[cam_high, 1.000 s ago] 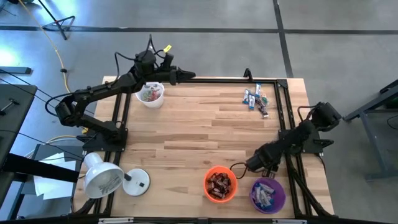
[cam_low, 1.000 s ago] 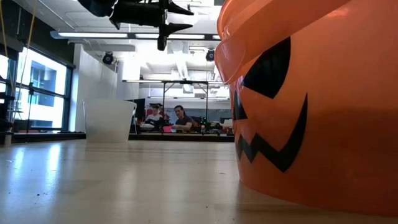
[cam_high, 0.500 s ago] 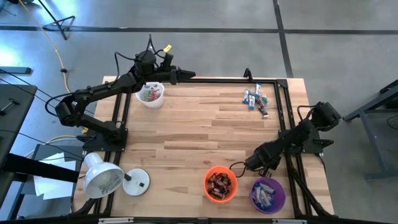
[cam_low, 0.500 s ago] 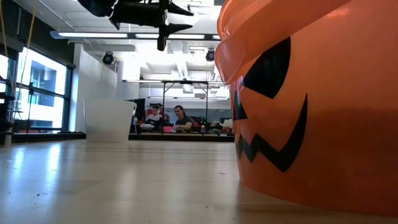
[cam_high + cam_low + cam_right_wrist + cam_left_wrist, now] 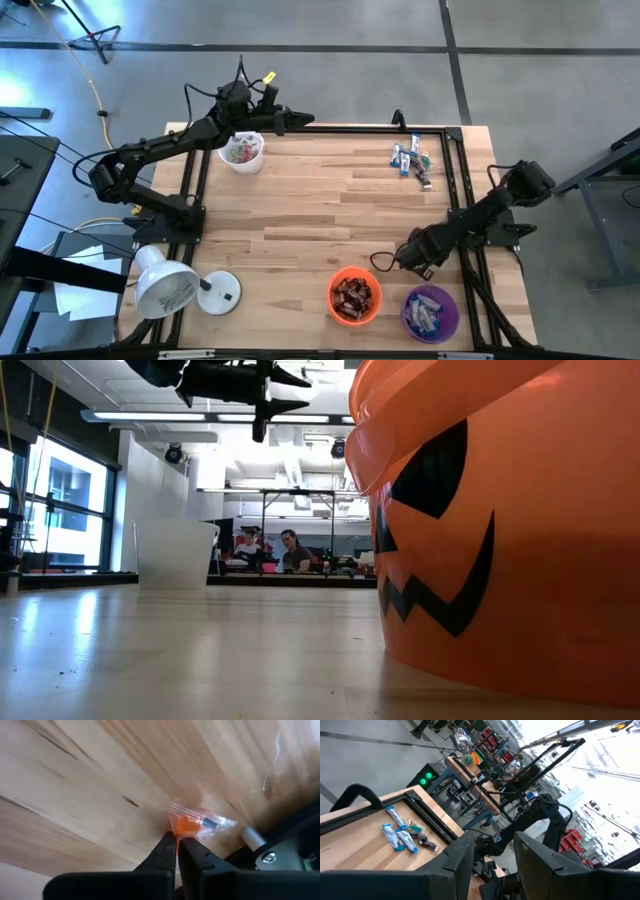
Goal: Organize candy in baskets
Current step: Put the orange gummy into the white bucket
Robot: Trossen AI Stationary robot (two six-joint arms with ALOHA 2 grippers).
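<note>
Wooden table (image 5: 320,215) seen from above, with three candy buckets and two arms. The right gripper (image 5: 406,258) sits low over the near-right part of the table, just beyond the purple bucket (image 5: 430,311). In the right wrist view its two dark fingers (image 5: 167,852) are pressed together, tips down at the wood. Touching those tips lies an orange candy in a clear crinkled wrapper (image 5: 192,824); whether the tips pinch an edge of the wrapper or merely meet it cannot be told.

The orange bucket holds dark brown and red bars; the purple bucket holds blue-and-white bars. In the low view the orange bucket's printed jack-o'-lantern face fills the right of the frame. The white bucket (image 5: 242,152) stands at the far-left corner, holding pinkish mixed sweets.

The left gripper (image 5: 300,121) hangs above the far edge of the table, just beside the white bucket, its fingers (image 5: 457,862) parted with nothing between them. A small heap of loose candy bars (image 5: 411,162), mostly blue-and-white with two dark bars, lies near the far-right corner, well apart from both grippers.

A white dome-shaded lamp (image 5: 165,284) stands at the near-left corner. People (image 5: 290,552) sit at a desk in the room beyond the table.
</note>
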